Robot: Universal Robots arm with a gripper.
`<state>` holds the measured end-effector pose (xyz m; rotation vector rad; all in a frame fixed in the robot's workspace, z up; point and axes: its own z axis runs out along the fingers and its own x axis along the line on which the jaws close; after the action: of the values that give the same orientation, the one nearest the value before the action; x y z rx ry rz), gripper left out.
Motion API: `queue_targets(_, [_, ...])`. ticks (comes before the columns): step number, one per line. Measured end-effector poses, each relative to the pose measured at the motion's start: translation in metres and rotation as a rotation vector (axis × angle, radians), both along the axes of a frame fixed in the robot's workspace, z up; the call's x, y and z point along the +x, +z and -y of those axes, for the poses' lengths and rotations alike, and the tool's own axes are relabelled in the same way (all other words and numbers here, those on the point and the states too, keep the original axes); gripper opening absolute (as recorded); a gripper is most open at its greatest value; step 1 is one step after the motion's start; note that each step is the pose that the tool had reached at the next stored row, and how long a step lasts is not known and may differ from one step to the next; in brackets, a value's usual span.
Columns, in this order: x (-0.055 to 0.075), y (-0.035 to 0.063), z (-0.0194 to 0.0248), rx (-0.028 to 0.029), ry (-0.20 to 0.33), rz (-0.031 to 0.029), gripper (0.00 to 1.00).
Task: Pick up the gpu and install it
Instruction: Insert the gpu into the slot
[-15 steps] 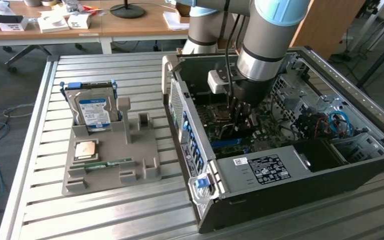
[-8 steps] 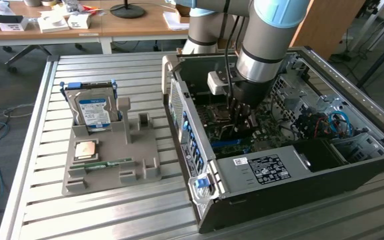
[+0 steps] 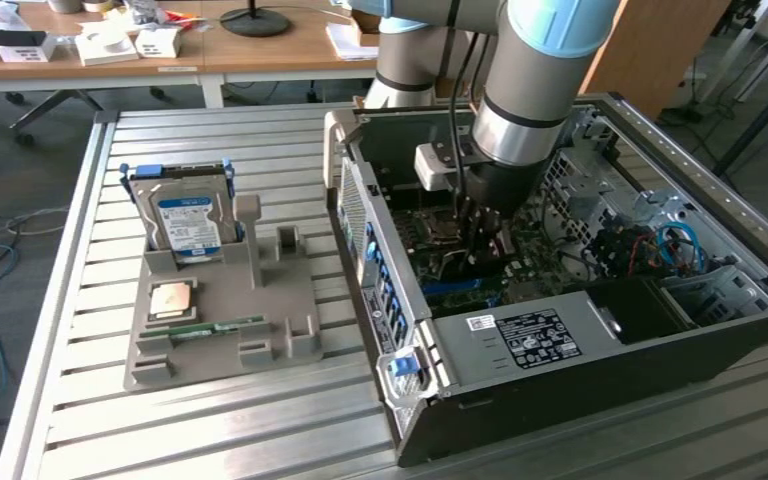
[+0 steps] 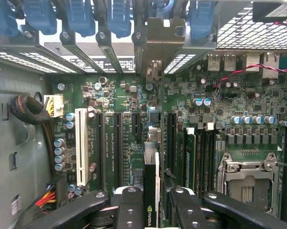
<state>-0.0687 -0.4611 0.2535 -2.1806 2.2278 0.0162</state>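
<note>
Gripper (image 4: pixel 156 204) fingers (image 4: pixel 129 207) sit one on each side of the gpu (image 4: pixel 151 191) and pinch it, so the jaws are part way closed with the card held between them; the gpu stands on its thin edge, so in the wrist view it looks like a dark strip with a small green logo near the fingers; its long side runs straight away from the gripper, over the green motherboard (image 4: pixel 110 95), toward the back wall of the computer case (image 3: pixel 598 385); the silver end bracket (image 4: pixel 158 40) is at that far end, up by the row of blue clips (image 4: pixel 76 14); the card lies in line with the long black slots, with the white slot (image 4: pixel 80 145) off to one side and the metal chip socket (image 4: pixel 248 183) off to the other; whether its bottom edge touches a slot cannot be told.

From the exterior view, the arm reaches down into the open case and the gripper (image 3: pixel 484 238) is low inside it; on the exterior view's left, on the slatted table (image 3: pixel 77 250), a grey holder (image 3: pixel 271 300) keeps a hard drive (image 3: pixel 187 222) standing up and a small memory stick (image 3: pixel 204 330) lying flat, well apart from the case.
</note>
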Motion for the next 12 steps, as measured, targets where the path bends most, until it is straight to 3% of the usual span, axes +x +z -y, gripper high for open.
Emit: queue_targets(12, [0.0, -0.0008, 0.0, 0.0, 0.0, 0.0, 0.26])
